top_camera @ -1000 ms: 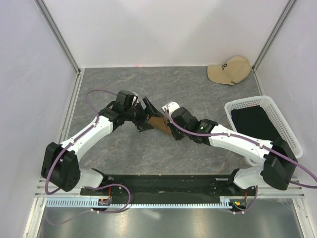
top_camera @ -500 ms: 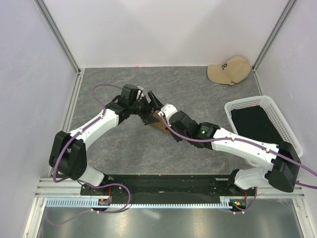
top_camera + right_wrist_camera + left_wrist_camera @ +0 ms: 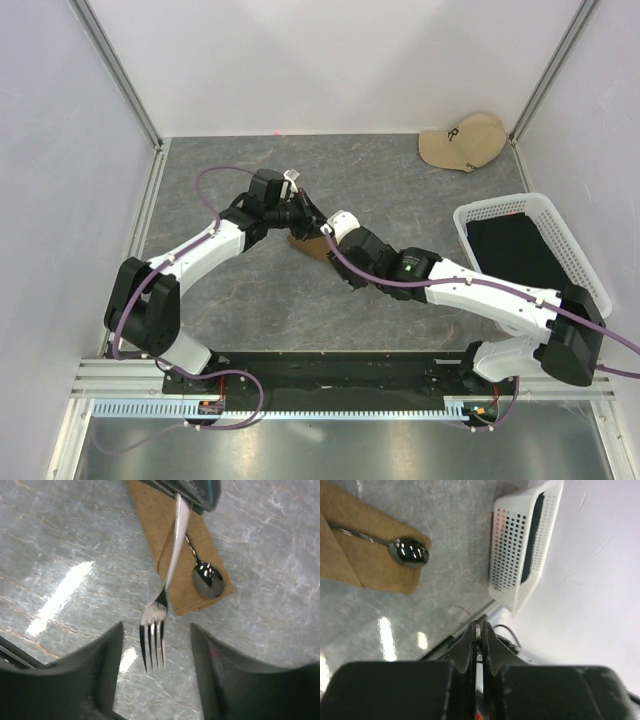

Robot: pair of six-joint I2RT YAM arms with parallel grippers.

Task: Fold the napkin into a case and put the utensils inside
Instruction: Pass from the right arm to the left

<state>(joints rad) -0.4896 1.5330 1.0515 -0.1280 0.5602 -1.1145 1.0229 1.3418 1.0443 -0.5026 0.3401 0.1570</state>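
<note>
Napkin, olive-brown and folded into a narrow flat case, lies on the grey marbled tabletop, part-hidden from overhead by both arms, which meet above it. A shiny spoon rests on the napkin, its bowl close to one end corner of the cloth and its thin handle running back along the fold.

Directly over the napkin, the left end effector is clamped tight on the handle of a silver fork. The fork slants down from that grip. Its four tines show against bare tabletop just off the napkin's long edge. Whether any part of the fork touches the cloth cannot be told.

The right end effector hovers beside the napkin with its fingers spread about halfway. The fork's tines sit in the gap between the fingers, and neither finger touches them, so it holds nothing.

In the left wrist view, the left fingers are pressed together edge to edge, and the napkin and spoon lie beyond them.

A white mesh basket with black fabric inside stands well to the right of the napkin. A beige cap lies farther from the napkin, toward the far right corner.
</note>
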